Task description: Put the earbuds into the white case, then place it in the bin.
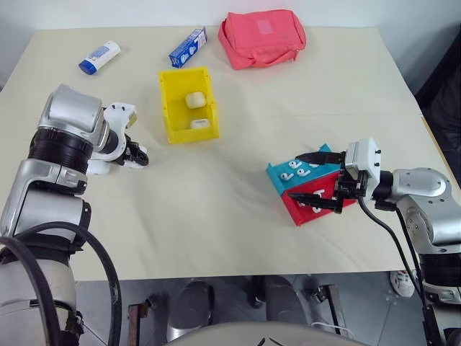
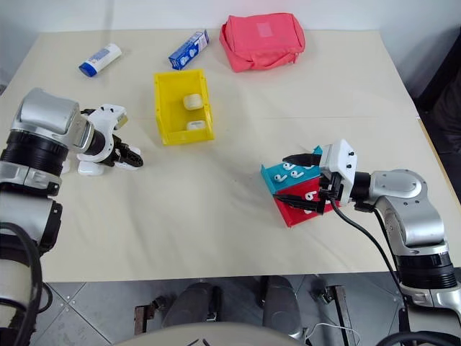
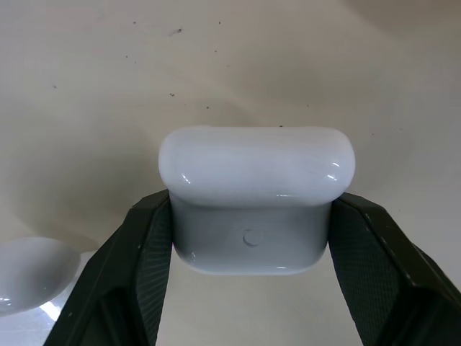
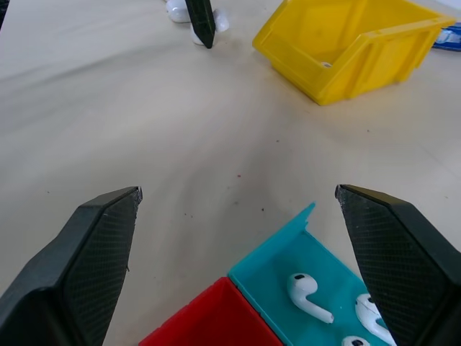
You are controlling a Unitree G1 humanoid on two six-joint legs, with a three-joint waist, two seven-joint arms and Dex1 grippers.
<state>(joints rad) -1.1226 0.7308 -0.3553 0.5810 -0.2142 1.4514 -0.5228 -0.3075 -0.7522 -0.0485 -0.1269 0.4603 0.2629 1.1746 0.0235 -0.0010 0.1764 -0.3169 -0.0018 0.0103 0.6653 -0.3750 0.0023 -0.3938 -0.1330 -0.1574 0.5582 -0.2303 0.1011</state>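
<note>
Nearest me on the robot's right side, the right gripper (image 1: 315, 180) hangs with its black fingers spread wide apart and nothing between them, poised just over the teal tray (image 1: 277, 173) and the red tray (image 1: 297, 213) that sit pushed up against each other. Several earbuds (image 1: 294, 169) lie loose in the teal tray, so by the look of it none has gone into a case for this round yet. Across the cream table (image 1: 230, 216), on the robot's left, the left gripper (image 3: 248, 238) has its fingers pressed against both sides of a white case (image 3: 256, 198), clamped on the body just under the lid, which looks open. Another glossy white piece (image 3: 29, 285) rests close beside it on the table; I can't tell what it is. Farther back stands the yellow bin (image 1: 168, 108), with two white cases (image 1: 196, 109) already lying inside, so I'd judge some earlier rounds are finished while this one has barely begun: the case still needs the buds loading, the lid closing, and the trip to the bin. Beyond that, near the far edge, sit a white and blue tube (image 1: 99, 58), a blue carton (image 1: 188, 47) and a pink pouch (image 1: 262, 37). There is print on the carton and tube, but it's too small for me to read.
</note>
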